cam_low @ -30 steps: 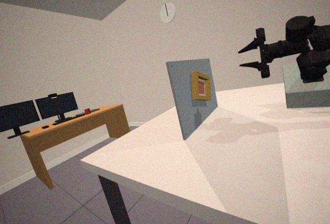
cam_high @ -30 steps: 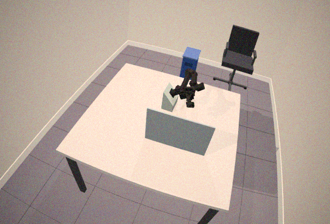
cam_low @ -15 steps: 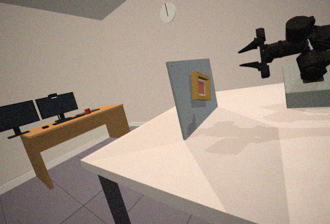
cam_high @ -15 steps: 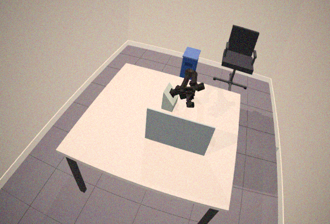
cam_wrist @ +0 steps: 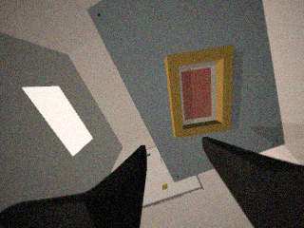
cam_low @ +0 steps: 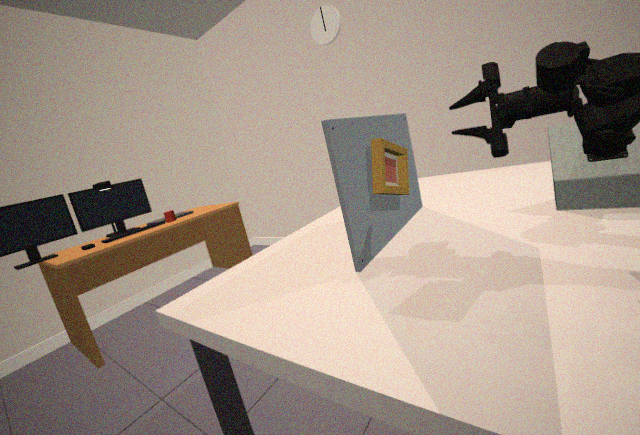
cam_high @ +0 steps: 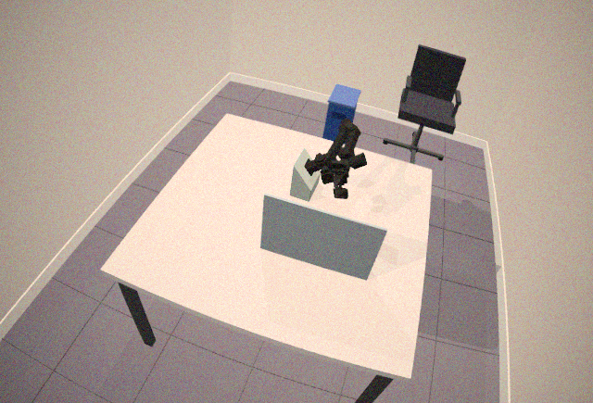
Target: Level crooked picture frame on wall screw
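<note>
Where the tool [cam_low: 453, 120] [cam_wrist: 173, 145] points — well apart — hangs the frame [cam_low: 376, 169] [cam_wrist: 174, 97] (yellow).

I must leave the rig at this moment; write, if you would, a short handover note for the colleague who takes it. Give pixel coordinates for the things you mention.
Gripper [cam_high: 341, 193] [cam_low: 450, 120] [cam_wrist: 173, 145]: jaws apart, nothing between them, held off from the frame.
Picture frame [cam_low: 377, 166] [cam_wrist: 173, 97]: yellow, with a red picture, hanging on the grey-blue panel [cam_low: 348, 161] [cam_wrist: 128, 62] that stands on the table [cam_high: 191, 226] [cam_low: 289, 306]. The screw and the notched strip are out of sight.
Done: the frame is up and released. Whether it is level, I cannot tell from these slanted views.
Left: judge its tilt against the panel; if crooked, lift slightly, shift one notch toward the high side, release, look again.
</note>
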`<state>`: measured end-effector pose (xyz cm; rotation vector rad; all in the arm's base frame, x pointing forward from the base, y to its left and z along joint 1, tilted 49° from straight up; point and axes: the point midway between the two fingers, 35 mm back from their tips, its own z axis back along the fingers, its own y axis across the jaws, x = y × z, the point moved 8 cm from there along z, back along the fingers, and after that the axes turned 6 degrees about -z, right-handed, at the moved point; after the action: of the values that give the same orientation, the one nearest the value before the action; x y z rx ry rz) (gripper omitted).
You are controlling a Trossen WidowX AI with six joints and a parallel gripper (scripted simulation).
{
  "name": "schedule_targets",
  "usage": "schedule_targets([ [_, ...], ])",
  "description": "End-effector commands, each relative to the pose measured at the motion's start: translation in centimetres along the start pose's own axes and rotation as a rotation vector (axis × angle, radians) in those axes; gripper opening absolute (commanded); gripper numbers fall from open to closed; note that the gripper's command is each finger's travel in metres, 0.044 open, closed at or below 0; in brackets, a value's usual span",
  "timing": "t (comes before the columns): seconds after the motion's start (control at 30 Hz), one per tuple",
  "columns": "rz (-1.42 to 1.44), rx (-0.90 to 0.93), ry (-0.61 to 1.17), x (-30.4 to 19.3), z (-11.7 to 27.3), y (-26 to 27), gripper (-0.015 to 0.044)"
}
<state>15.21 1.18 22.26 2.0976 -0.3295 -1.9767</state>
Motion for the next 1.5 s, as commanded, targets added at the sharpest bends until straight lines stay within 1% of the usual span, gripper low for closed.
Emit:
schedule_targets([
  [0.0, 0.0, -0.001, -0.011, 1.0, -1.9, -1.0, 0.026],
  [0.2, -0.002, -0.002, -0.01, 2.4, -3.7, -2.6, 0.026],
  [0.73, -0.002, -0.002, -0.01, 2.1, -3.9, -2.7, 0.026],
  [0.87, -0.002, -0.002, -0.009, 1.7, -5.6, -2.7, 0.026],
  [1.17, -0.002, -0.001, -0.007, 2.3, -11.5, -2.8, 0.026],
  [1.47, -0.002, -0.001, -0.007, 2.3, -11.6, -2.8, 0.026],
])
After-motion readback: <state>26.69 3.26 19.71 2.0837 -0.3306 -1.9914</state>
